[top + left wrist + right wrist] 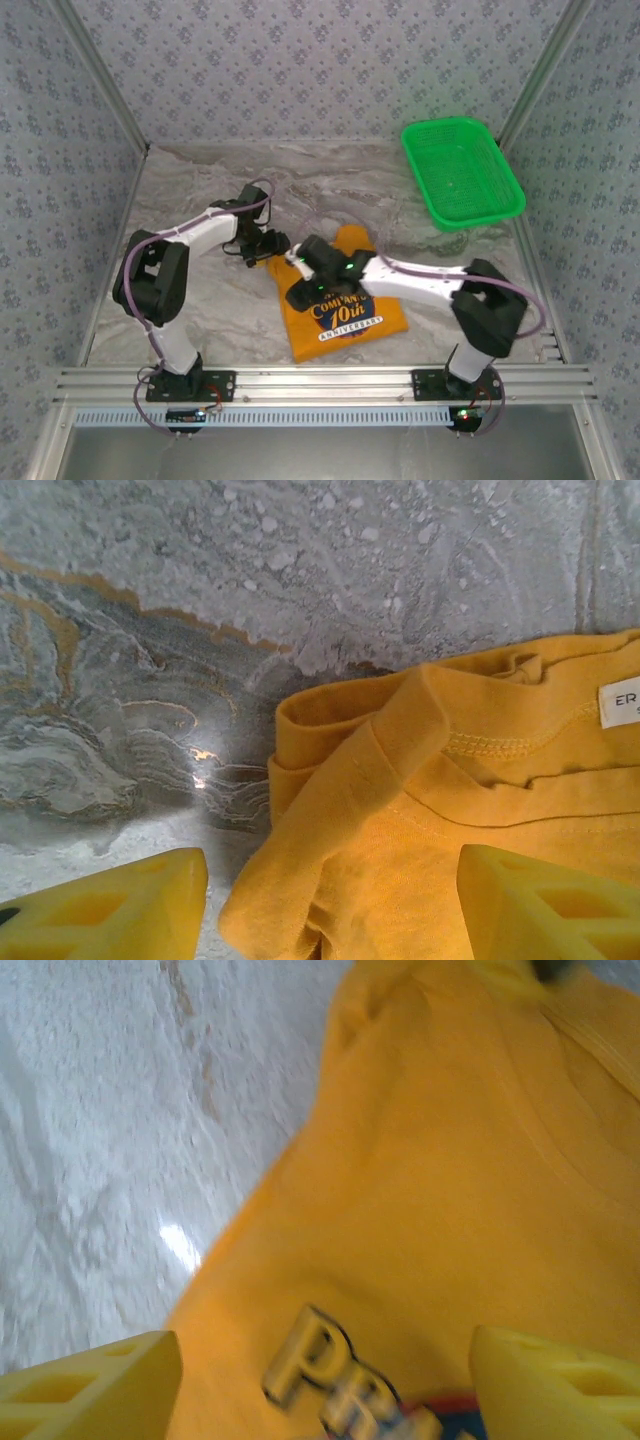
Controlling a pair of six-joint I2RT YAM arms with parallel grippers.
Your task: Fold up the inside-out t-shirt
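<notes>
Orange t-shirt (345, 312) lies print-out, spread out by the table's (215, 325) near edge, with left gripper (330, 905) and right gripper (325, 1385) over it, fingers apart; the folding itself still remains.

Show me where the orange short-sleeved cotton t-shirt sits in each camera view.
Top external: orange cotton t-shirt lies at centre, slightly low in the picture.
Left wrist: t-shirt lower right, collar and white neck tag showing.
Right wrist: t-shirt centre and right, chest print at bottom.
Shared landmark: grey marbled tabletop beside the shirt.

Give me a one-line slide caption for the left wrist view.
Open left end effector above the orange t-shirt, its white neck tag showing, on the marbled table.
</notes>
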